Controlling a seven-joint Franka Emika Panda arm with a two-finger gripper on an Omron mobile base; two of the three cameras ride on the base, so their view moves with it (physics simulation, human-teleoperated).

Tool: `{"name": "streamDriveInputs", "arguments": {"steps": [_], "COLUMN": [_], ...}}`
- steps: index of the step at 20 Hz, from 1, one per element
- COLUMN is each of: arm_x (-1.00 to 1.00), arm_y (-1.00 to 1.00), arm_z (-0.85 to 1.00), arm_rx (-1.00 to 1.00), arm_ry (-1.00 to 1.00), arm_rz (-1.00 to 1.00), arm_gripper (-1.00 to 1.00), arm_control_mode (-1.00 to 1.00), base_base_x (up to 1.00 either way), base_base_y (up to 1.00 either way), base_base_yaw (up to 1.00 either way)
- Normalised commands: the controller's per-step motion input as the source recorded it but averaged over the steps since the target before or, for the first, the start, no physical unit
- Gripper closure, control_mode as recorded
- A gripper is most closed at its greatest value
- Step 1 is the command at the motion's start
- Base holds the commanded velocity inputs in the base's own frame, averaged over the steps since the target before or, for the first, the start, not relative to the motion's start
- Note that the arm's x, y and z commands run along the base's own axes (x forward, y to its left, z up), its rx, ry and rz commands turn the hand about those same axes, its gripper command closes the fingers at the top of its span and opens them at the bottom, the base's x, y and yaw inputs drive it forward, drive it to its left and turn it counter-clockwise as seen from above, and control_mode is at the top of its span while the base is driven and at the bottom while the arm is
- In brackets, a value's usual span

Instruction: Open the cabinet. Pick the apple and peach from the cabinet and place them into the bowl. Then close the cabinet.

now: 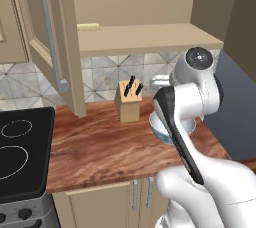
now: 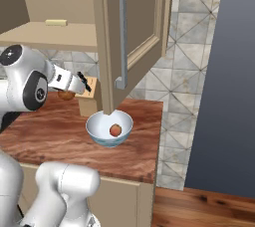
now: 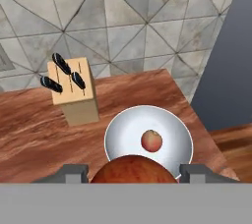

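Note:
The cabinet (image 1: 145, 39) stands open, its left door (image 1: 50, 37) and right door (image 2: 139, 22) swung out, each with a long grey bar handle. On the counter below sits the bowl (image 2: 99, 121) (image 3: 115, 134) (image 1: 157, 127); a pale pinkish-red fruit, apparently the peach (image 2: 115, 130) (image 3: 151, 140), lies inside it. My gripper (image 3: 133, 171) (image 2: 69, 91) hangs above and just short of the bowl, shut on a darker red fruit, apparently the apple (image 3: 133, 169) (image 2: 65, 95). The fruit fills the gap between the fingertips (image 3: 76, 171).
A wooden knife block (image 1: 128, 102) (image 3: 74, 90) stands behind the bowl against the tiled wall. A small yellow block (image 1: 87, 27) lies on the cabinet shelf. A black stovetop (image 1: 20, 147) is at the left, and a tall dark grey panel (image 2: 234, 71) bounds the counter's right end.

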Motion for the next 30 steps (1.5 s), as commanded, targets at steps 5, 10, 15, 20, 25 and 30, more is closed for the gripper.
{"name": "streamDriveInputs", "arguments": {"steps": [5, 10, 15, 20, 25, 30], "arm_x": [0.12, 0.48, 0.74, 0.63, 0.33, 0.19], "arm_y": [-0.15, -0.1, -0.04, -0.13, -0.4, -0.14], "arm_z": [-0.78, -0.39, -0.34, -0.46, -0.33, -0.31], "arm_rx": [-0.01, 0.0, 0.0, 0.0, 0.0, 0.0], "arm_ry": [0.12, 0.03, 0.01, 0.03, 0.01, 0.01], "arm_rz": [0.07, 0.02, 0.0, 0.01, 0.03, 0.04], "arm_gripper": [1.0, 1.0, 1.0, 1.0, 1.0, 1.0], "arm_control_mode": [-1.0, -1.0, -1.0, -1.0, -1.0, -1.0], "base_base_x": [0.0, 0.0, 0.0, 0.0, 0.0, 0.0], "base_base_y": [0.0, 0.0, 0.0, 0.0, 0.0, 0.0], "base_base_yaw": [0.0, 0.0, 0.0, 0.0, 0.0, 0.0]}}
